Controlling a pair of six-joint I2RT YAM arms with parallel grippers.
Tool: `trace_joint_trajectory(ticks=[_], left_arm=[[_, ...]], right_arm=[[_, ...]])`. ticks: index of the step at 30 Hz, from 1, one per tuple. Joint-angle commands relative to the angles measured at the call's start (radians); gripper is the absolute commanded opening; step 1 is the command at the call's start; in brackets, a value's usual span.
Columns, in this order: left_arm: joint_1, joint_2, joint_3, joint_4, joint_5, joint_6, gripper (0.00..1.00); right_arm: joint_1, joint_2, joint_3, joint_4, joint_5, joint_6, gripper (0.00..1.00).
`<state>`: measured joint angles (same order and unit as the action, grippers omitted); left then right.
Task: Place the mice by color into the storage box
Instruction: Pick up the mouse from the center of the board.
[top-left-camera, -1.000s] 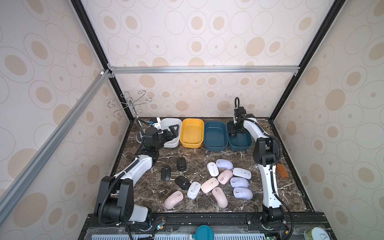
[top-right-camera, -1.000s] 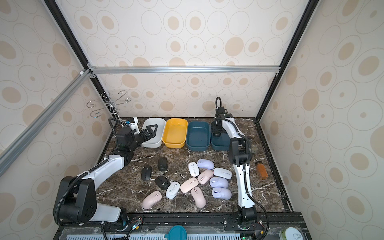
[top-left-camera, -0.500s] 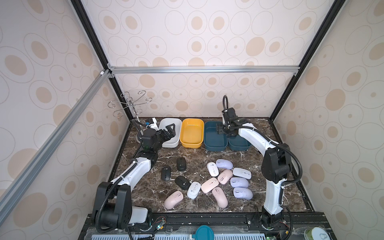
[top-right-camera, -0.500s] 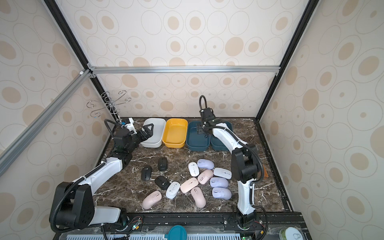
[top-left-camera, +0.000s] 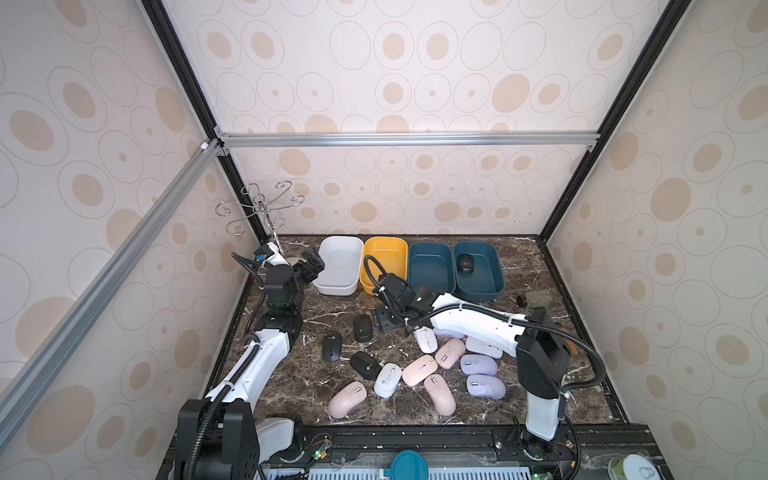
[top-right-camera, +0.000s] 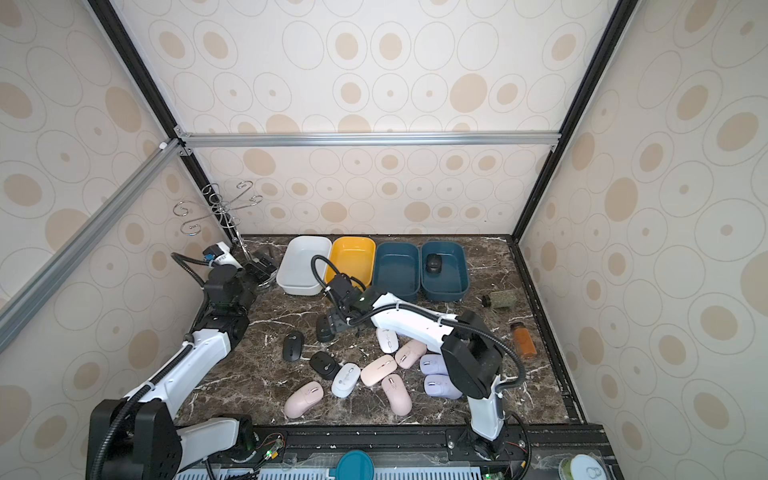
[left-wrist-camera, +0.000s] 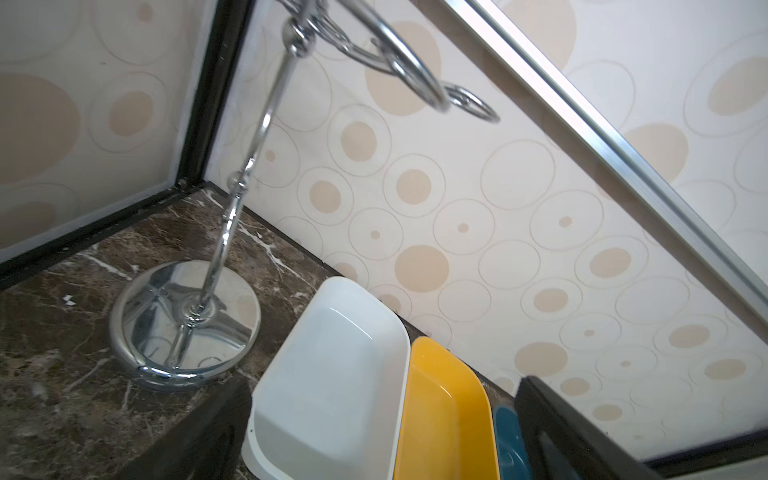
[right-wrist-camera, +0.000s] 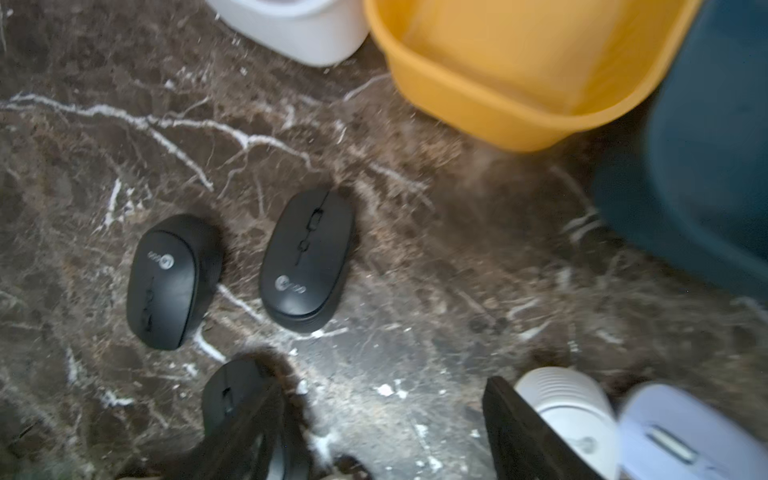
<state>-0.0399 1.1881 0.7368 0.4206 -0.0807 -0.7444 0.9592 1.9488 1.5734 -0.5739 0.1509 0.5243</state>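
A second ago the right gripper (top-left-camera: 383, 321) hung over the far-right teal bin (top-left-camera: 482, 293). Now it has swung back down over the marble table (top-left-camera: 307, 374), and one black mouse (top-left-camera: 465, 263) lies alone in that bin. The first black one therefore reads as delivered, and the arm seems to be coming for the next. Three black mice (top-left-camera: 362, 327) remain on the table just beside the gripper. The pink, white and lavender mice (top-left-camera: 419, 369) lie loose in a cluster nearer the front edge, so most of the sorting is still ahead.

In the right wrist view the jaws stand well apart with nothing between them. One finger (right-wrist-camera: 257, 419) overlaps the nearest black mouse there, but the blur makes it unclear whether the two touch.

The left gripper (top-left-camera: 312, 266) is spread wide and empty. It is drawing back leftward beside the white bin (top-left-camera: 336, 286), well apart from the mice.
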Motion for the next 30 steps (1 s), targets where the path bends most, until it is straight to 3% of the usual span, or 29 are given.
trace_joint_trajectory(ticks=[1, 5, 10, 23, 30], left_arm=[[0.022, -0.011, 0.002, -0.003, -0.036, -0.030, 1.00], [0.026, 0.017, 0.013, 0.000, 0.021, -0.030, 1.00], [0.029, 0.047, 0.018, 0.016, 0.087, -0.053, 1.00], [0.030, 0.088, 0.032, 0.034, 0.182, -0.069, 1.00], [0.029, 0.089, 0.030, 0.047, 0.197, -0.071, 1.00]], right_arm=[[0.038, 0.105, 0.075, -0.047, -0.033, 0.094, 0.81], [0.059, 0.178, 0.134, -0.011, -0.075, 0.112, 0.90], [0.062, 0.263, 0.221, -0.057, 0.000, 0.096, 0.90], [0.061, 0.438, 0.414, -0.126, 0.084, 0.066, 0.77], [0.059, 0.453, 0.421, -0.122, 0.107, 0.059, 0.62]])
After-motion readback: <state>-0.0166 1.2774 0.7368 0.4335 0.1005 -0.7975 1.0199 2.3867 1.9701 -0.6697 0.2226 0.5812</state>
